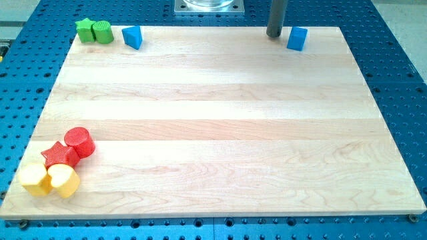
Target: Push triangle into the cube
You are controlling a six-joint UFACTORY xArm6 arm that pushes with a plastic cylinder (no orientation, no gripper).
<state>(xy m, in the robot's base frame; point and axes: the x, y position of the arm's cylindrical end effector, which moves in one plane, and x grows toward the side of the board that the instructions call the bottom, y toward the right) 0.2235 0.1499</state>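
A blue triangle block (133, 37) lies near the view's top left on the wooden board (220, 133). A blue cube (297, 38) lies near the view's top right. My tip (274, 35) is at the view's top edge of the board, just left of the blue cube with a small gap, and far to the right of the blue triangle.
A green star block (85, 29) and a green cylinder (102, 32) sit touching at the top left, left of the triangle. At the bottom left cluster a red cylinder (79, 141), a red star (60, 155), a yellow block (34, 179) and a yellow rounded block (64, 180).
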